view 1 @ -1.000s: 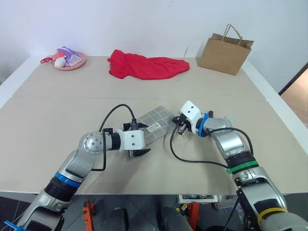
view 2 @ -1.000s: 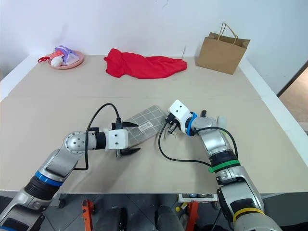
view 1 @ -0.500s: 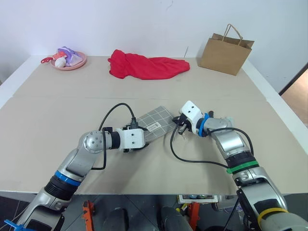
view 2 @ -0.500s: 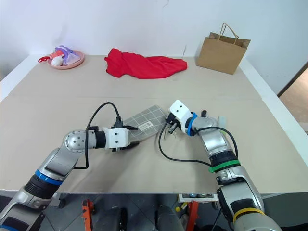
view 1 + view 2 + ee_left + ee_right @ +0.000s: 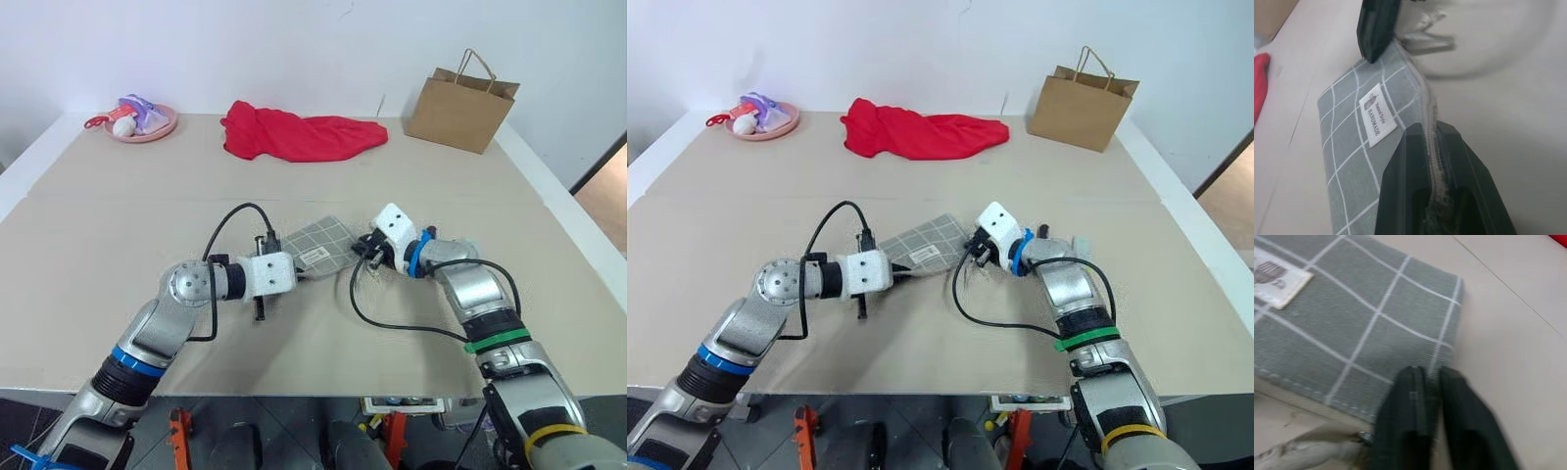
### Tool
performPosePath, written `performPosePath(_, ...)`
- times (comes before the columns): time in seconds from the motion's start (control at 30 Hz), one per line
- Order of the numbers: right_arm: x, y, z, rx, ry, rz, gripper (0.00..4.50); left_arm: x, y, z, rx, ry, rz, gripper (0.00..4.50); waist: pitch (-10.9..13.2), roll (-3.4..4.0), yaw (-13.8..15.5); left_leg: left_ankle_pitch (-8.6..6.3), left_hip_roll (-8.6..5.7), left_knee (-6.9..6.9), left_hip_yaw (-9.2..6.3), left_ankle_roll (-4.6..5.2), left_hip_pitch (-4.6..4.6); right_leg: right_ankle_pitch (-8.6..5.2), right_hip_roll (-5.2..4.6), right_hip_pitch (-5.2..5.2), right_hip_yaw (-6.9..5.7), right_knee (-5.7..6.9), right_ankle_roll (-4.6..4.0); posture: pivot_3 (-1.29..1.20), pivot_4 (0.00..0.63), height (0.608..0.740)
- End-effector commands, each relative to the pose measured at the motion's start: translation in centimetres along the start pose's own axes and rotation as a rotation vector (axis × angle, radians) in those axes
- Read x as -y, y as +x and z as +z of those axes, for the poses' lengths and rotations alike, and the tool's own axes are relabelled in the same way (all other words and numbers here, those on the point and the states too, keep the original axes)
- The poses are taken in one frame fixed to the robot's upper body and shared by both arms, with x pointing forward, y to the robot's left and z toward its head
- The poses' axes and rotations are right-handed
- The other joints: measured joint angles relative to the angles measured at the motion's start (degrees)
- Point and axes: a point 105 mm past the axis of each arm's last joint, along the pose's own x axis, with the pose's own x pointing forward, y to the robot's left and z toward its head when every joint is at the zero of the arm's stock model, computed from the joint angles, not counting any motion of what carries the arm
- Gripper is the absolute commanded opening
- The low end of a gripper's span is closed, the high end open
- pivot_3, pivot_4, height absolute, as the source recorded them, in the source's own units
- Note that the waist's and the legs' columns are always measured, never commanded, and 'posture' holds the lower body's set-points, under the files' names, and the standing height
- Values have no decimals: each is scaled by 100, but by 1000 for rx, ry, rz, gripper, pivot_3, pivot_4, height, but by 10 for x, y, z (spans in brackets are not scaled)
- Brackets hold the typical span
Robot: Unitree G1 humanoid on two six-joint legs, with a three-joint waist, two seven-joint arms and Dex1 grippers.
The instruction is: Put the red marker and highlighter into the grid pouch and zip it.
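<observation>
The grid pouch (image 5: 318, 245) lies flat in the middle of the table, grey with white lines and a white label (image 5: 1377, 114). My left gripper (image 5: 1430, 129) is shut on the pouch's zipper edge at its near end. My right gripper (image 5: 1432, 374) sits at the pouch's far corner, nearly shut, with the pouch's edge between its fingers. The pale zipper pull (image 5: 1308, 450) lies just beside it. The red marker and the highlighter show only their ends behind my right wrist.
A red cloth (image 5: 299, 135) lies at the back of the table. A brown paper bag (image 5: 460, 98) stands at the back right, and a pink plate (image 5: 140, 122) with small items is at the back left. Black cables loop from both wrists over the table.
My left gripper, open a second ago beside the pouch, has shut on its zipper edge. My right gripper's fingers have parted slightly. Both arms have shifted slightly.
</observation>
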Motion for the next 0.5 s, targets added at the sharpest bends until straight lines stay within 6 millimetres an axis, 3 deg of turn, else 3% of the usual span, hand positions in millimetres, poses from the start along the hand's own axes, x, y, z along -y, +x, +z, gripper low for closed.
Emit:
performPosePath(0.03,0,-21,40,207,268,104,2660,-16,-9,11,110,-195,95,0,0,0,6,0,1,0,-1,0,0,0,0,0,-1,0,0,0,150,740)
performPosePath(0.07,7,-28,58,291,349,106,2936,-17,-10,10,118,-227,106,0,0,0,5,0,2,-2,-4,0,-1,-1,-2,0,-1,-1,-1,0,150,740)
performPosePath(0.13,18,-59,95,462,439,164,2936,-19,-11,9,141,-307,124,0,3,2,4,-1,0,-5,-4,1,-7,-1,-1,-4,-2,-2,-2,0,150,740)
performPosePath(0.2,20,-76,104,494,425,182,2936,-21,-13,10,156,-349,138,0,11,14,0,-1,2,-6,-7,1,-13,2,-1,-11,1,-1,-7,0,150,740)
performPosePath(0.33,15,-99,83,411,416,164,2936,-29,-14,13,197,-450,198,0,4,3,27,-5,1,-9,-18,2,-19,-5,-9,-5,-18,-11,0,0,150,740)
performPosePath(0.5,-2,-91,43,233,418,95,2936,-33,-15,19,233,-510,227,0,9,11,-8,-8,-7,-10,-15,2,-19,-6,-10,-12,1,-13,2,0,150,740)
